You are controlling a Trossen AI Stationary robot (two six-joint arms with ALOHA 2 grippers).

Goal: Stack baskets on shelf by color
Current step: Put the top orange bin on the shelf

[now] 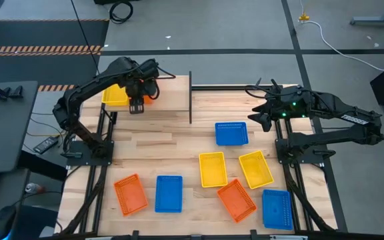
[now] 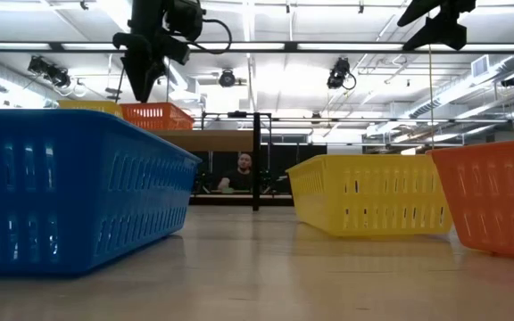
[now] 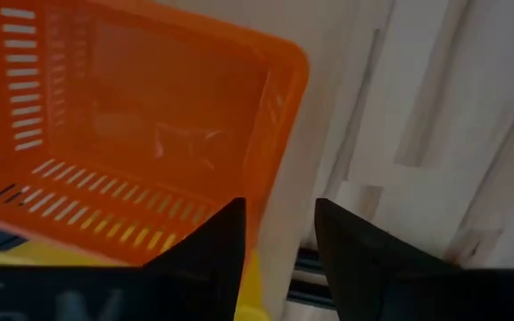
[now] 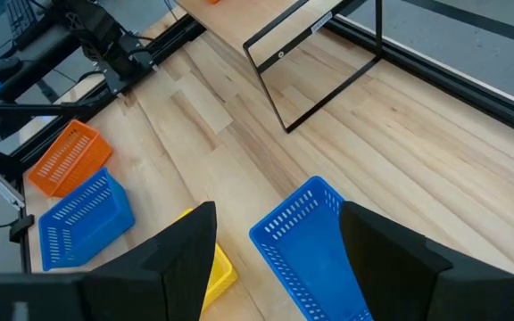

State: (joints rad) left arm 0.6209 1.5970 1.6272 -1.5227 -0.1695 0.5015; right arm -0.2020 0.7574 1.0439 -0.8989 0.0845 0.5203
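Note:
On the shelf (image 1: 172, 97) at the table's far left, an orange basket (image 3: 150, 134) stands next to a yellow basket (image 1: 115, 95); both rest on their bottoms. My left gripper (image 3: 279, 250) hangs pointing down just above the orange basket's front wall, open, with bare shelf wood between its fingers. In the low view it (image 2: 141, 89) ends slightly above the basket's rim (image 2: 154, 109). My right gripper (image 1: 257, 119) hovers open over the table's far right, above a blue basket (image 4: 315, 241).
Several more baskets lie on the tabletop: blue (image 1: 232, 133), two yellow (image 1: 213, 169) (image 1: 255, 169), orange (image 1: 236, 199) and blue (image 1: 277, 209) on the right, and orange (image 1: 131, 195) and blue (image 1: 169, 193) near left. A black frame post (image 1: 191, 97) borders the shelf.

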